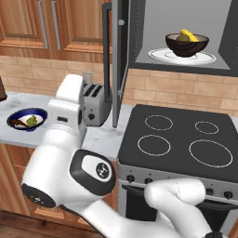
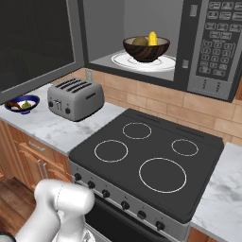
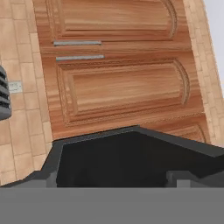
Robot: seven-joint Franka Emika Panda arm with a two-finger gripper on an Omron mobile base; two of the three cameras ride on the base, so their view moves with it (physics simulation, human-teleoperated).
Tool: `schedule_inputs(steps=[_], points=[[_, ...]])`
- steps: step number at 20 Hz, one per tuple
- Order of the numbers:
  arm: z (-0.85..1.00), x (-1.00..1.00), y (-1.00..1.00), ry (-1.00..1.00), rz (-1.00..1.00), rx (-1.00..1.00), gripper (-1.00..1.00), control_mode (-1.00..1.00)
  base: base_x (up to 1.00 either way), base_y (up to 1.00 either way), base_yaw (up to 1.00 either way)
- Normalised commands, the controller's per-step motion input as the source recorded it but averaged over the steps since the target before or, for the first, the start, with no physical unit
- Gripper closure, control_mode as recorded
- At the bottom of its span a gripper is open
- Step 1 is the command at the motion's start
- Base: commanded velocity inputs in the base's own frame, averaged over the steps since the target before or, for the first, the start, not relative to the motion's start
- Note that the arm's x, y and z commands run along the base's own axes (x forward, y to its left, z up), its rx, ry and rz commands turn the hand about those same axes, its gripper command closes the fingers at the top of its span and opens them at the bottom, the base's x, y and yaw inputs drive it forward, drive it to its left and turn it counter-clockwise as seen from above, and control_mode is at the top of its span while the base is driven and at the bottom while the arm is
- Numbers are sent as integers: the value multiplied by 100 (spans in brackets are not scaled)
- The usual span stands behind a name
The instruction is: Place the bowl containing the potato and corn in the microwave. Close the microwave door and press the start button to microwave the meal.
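The microwave point(image 2: 142, 42) is a grey-steel box mounted above the stove point(image 2: 151, 160), its pale grey inside lit and its keypad panel on the right side. The microwave door point(image 1: 116, 60) stands swung wide open; from the left base view it shows nearly edge-on with its long dark bar handle, and from the right base view its big dark glass window fills the upper left corner, cut off by the picture's edge. In the hand view the door's dark glass and grey frame point(image 3: 131, 157) lie close below the wooden cabinet doors point(image 3: 118, 65).

Inside, on the white turntable plate point(image 2: 120, 60), sits the bowl point(image 2: 146, 49): round, dark brown, wood-look, upright and roughly centred on the plate. The corn point(image 2: 152, 38), bright yellow, sticks up above the rim at the right; the potato point(image 2: 140, 41), olive-brown, lies beside it (most of each is hidden by the bowl's wall).

The gripper's fingers are hard to make out in the hand view, but its jaws are spread wide with nothing between them.

On the counter stand a toaster point(image 2: 75, 99) and a blue-rimmed bowl point(image 2: 21, 104) with small food bits too small to tell apart.
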Motion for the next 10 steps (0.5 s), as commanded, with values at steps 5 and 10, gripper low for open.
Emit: schedule_inputs(steps=[5, 10], points=[[0, 56, 29, 2, -18, -3, -100, -100, 0, 0, 0], [0, 63, 13, 9, -19, 0, -100, -100, 0, 0, 0]])
